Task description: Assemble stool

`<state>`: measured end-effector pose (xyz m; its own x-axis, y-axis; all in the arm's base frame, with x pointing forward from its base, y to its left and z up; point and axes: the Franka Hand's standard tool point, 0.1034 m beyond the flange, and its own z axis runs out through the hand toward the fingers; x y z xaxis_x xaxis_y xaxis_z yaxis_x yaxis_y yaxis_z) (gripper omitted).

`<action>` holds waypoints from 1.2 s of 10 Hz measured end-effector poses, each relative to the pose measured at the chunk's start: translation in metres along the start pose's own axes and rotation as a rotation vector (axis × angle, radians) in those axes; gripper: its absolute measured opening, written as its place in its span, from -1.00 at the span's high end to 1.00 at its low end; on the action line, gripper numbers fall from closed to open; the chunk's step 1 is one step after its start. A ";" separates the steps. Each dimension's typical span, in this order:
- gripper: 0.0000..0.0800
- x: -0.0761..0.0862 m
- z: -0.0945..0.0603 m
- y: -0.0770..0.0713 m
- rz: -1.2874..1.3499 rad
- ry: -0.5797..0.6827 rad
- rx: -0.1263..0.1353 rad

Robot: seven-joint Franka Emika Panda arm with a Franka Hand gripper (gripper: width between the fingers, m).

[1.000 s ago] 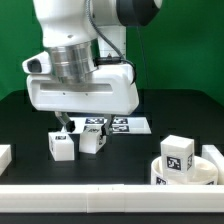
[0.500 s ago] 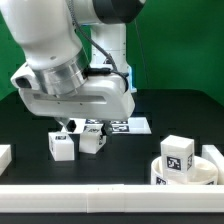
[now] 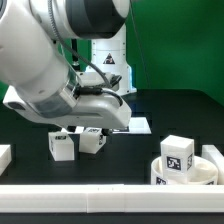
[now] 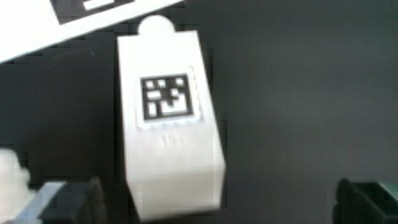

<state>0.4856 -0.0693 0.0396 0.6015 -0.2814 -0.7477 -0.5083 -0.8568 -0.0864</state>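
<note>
The stool's parts lie loose: the low round white seat (image 3: 205,172) sits at the exterior view's right with a tagged block (image 3: 178,153) in its ring, two small tagged legs (image 3: 62,146) lie side by side on the black counter (image 3: 25,140), and the wrist view shows a long white leg (image 4: 173,140) lying flat, tag up. The arm (image 3: 50,60) leans low over the two legs, and the tool (image 4: 217,203) is spread wide, its dark fingertips (image 4: 64,200) either side of the flat leg's end, not touching it. The marker board (image 3: 130,125) lies just behind them, with a green wall (image 3: 180,40) beyond.
</note>
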 end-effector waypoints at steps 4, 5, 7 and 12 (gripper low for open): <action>-0.62 0.003 0.012 0.004 -0.003 -0.032 -0.005; -0.62 0.002 0.012 0.003 0.005 -0.031 -0.005; -0.62 0.002 0.013 0.004 0.004 -0.032 -0.006; -0.62 0.003 0.021 -0.002 -0.003 -0.024 -0.017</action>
<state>0.4752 -0.0596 0.0232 0.5878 -0.2683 -0.7632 -0.4960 -0.8648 -0.0780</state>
